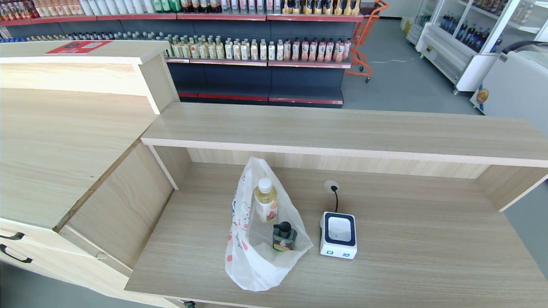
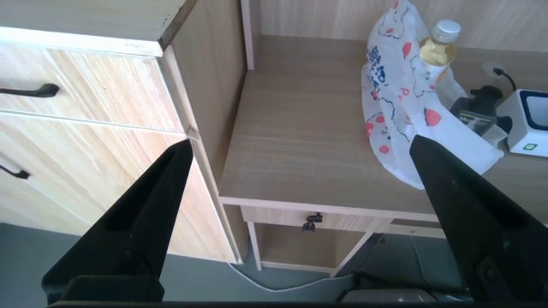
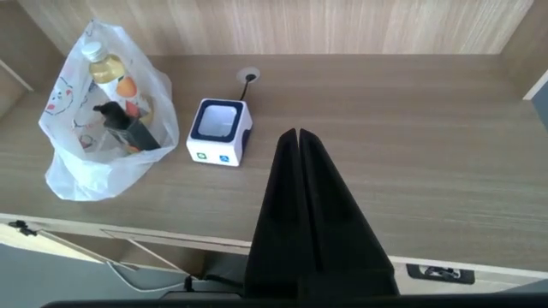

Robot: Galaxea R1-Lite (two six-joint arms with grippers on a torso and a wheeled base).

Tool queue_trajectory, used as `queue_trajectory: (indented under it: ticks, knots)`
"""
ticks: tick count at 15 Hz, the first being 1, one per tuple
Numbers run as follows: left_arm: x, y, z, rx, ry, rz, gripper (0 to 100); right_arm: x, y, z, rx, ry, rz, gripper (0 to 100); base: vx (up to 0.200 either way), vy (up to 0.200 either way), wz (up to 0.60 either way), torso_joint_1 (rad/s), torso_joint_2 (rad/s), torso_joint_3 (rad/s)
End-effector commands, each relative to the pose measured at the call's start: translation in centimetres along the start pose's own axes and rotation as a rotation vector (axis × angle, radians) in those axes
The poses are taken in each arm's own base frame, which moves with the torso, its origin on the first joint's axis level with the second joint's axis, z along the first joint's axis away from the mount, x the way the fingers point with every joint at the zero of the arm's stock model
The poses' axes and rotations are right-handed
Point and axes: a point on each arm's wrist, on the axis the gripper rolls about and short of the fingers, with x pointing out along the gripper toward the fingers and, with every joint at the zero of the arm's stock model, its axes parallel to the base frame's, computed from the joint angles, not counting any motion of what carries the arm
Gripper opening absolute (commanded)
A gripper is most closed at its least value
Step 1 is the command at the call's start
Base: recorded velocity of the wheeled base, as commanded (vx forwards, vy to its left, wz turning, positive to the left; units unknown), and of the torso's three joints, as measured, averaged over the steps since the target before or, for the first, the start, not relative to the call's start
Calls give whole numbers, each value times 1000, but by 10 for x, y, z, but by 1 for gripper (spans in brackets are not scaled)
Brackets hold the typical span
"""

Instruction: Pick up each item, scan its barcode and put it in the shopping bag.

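A thin white shopping bag (image 1: pixel 252 261) lies open on the wooden counter. Inside it stand a pale yellow drink bottle with a white cap (image 1: pixel 265 200) and a dark pump bottle (image 1: pixel 284 237). Just right of the bag sits the white barcode scanner (image 1: pixel 338 234), its dark window facing up. My left gripper (image 2: pixel 301 147) is open, fingers wide apart, held off the counter's front left corner, with the bag (image 2: pixel 394 111) and scanner (image 2: pixel 531 124) beyond it. My right gripper (image 3: pixel 298 141) is shut on nothing, above the counter's front edge to the right of the scanner (image 3: pixel 218 131) and bag (image 3: pixel 77 162).
A raised shelf (image 1: pixel 342 132) runs along the counter's back, with side walls at both ends. A taller cabinet with drawers (image 1: pixel 43 171) stands to the left. The scanner's cable goes into a hole (image 1: pixel 331 185) behind it. The counter top (image 1: pixel 428 239) stretches wide right of the scanner.
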Motion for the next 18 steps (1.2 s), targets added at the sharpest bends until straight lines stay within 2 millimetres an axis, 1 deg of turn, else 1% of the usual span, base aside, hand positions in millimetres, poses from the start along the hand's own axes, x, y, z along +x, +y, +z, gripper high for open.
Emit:
queue_trajectory:
  ticks: [1, 4, 18]
  knots:
    - [0, 0, 0, 1, -1, 0, 100, 0, 0, 0, 1, 6, 0, 0, 200, -200, 0, -2, -17, 2]
    - [0, 0, 0, -1, -1, 0, 100, 0, 0, 0, -1, 6, 1, 0, 200, -200, 0, 17, 4, 1]
    - [0, 0, 0, -5, -1, 0, 100, 0, 0, 0, 1, 6, 2, 0, 0, 0, 0, -4, -1, 1]
